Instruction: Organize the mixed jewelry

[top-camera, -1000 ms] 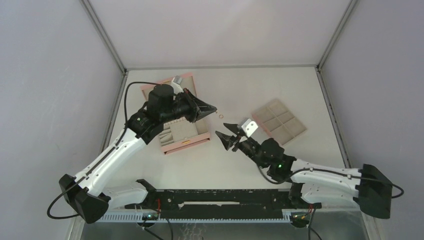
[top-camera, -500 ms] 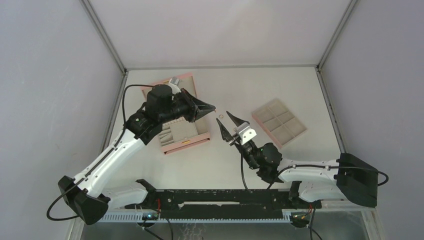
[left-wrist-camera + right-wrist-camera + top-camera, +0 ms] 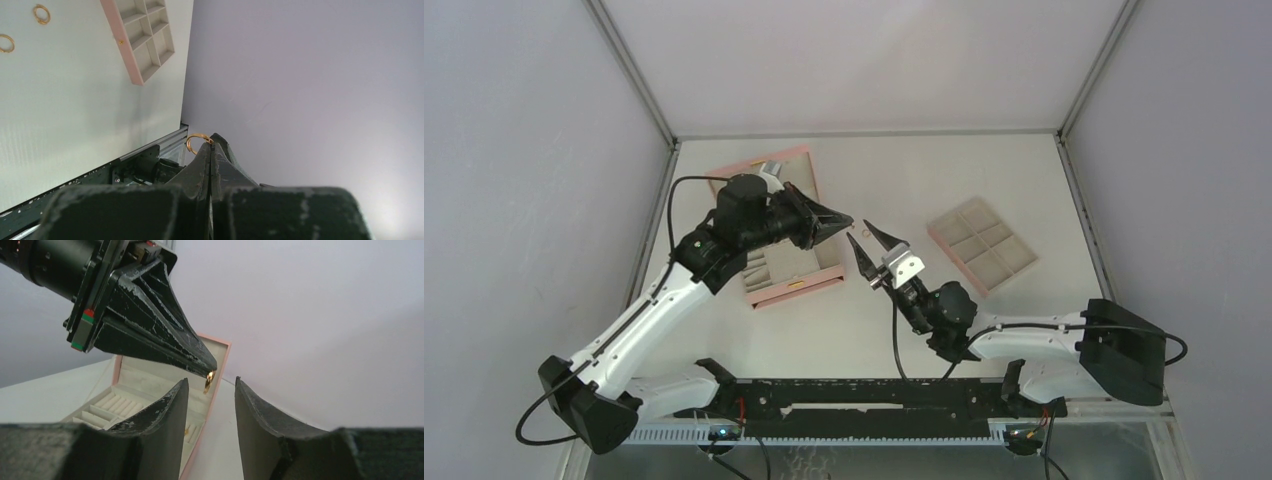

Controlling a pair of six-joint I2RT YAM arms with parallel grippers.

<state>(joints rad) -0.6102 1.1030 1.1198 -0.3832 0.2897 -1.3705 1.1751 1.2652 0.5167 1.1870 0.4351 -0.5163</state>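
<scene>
Parted and empty at the right gripper (image 3: 210,386), fingers flanking one ring (image 3: 208,382) without touching. Clenched on that ring at the left gripper (image 3: 207,368) tip: hanging edge-on, pointing to 6 o'clock. Beyond, open pink box (image 3: 215,339); from left wrist, two loose rings (image 3: 42,13) on table (image 3: 75,100) at 10 o'clock.

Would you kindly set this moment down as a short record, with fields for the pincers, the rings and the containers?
Left pincer: shut on held ring, up off the table
Right pincer: open, tips just below the held ring, not gripping it
Loose rings: two on the table, seen from the left wrist
Pink box: open, lid up
Beige tray: on the table, no rings seen in it
</scene>
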